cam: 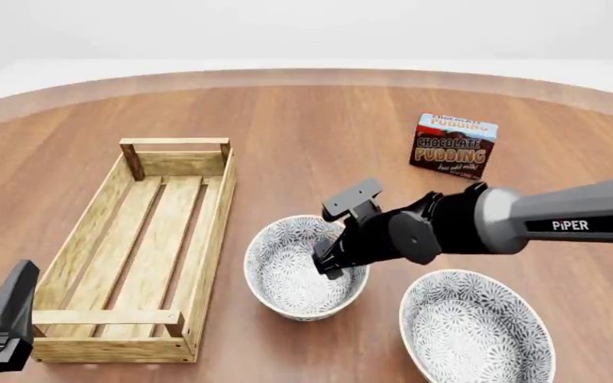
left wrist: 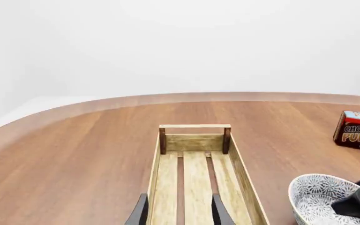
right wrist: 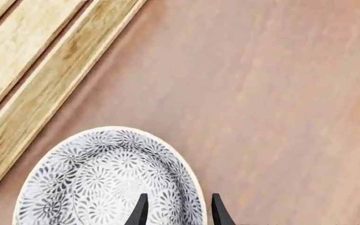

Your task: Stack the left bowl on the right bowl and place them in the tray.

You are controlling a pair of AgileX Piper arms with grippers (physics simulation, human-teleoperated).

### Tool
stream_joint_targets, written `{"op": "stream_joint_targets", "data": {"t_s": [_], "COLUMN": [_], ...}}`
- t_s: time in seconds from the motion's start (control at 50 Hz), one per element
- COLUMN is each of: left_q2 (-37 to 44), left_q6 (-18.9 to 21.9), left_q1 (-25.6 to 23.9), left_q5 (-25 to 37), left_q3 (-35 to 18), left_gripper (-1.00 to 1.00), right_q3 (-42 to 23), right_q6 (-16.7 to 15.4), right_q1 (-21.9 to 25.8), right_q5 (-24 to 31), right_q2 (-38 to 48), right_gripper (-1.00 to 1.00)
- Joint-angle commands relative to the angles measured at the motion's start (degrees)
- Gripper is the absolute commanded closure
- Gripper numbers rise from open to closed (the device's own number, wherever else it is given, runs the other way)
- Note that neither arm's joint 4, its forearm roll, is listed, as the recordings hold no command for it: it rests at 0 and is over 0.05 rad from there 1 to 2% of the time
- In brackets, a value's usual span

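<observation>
Right hand (cam: 330, 263) straddles right rim of left bowl (cam: 296, 271), fingers wide apart, one inside, one outside. Right bowl (cam: 475, 331) near-right on tabletop (cam: 318, 128). Tray (cam: 213, 231) left of bowls. Left hand (left wrist: 180, 213) above tray's near end, fingers wide, holding nothing.

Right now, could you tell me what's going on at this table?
The right gripper is reaching across to the left bowl, its open fingers straddling that bowl's rim. The right bowl sits untouched beside it, so nothing is stacked yet. The tray holds nothing. The left gripper hovers open over the tray's near end.
</observation>
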Motion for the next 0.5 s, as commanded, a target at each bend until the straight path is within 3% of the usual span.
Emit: {"op": "stream_joint_targets", "data": {"t_s": [0.02,0.32,0.34,0.5], "left_q2": [0.0,0.0,0.0,0.0], "left_q6": [0.0,0.0,0.0,0.0], "left_q1": [0.0,0.0,0.0,0.0], "left_q5": [0.0,0.0,0.0,0.0], "left_q3": [0.0,0.0,0.0,0.0], "left_gripper": [-1.0,-1.0,-1.0,-1.0], "right_q3": [1.5,3.1,3.1,3.0], "right_q6": [0.4,2.3,2.2,1.0], "right_q1": [-1.2,0.4,1.3,0.6], "right_q5": [-2.5,-6.5,-7.1,-5.5], "right_q2": [2.3,6.4,7.9,4.8], "right_gripper": [-1.0,-1.0,1.0,1.0]}}
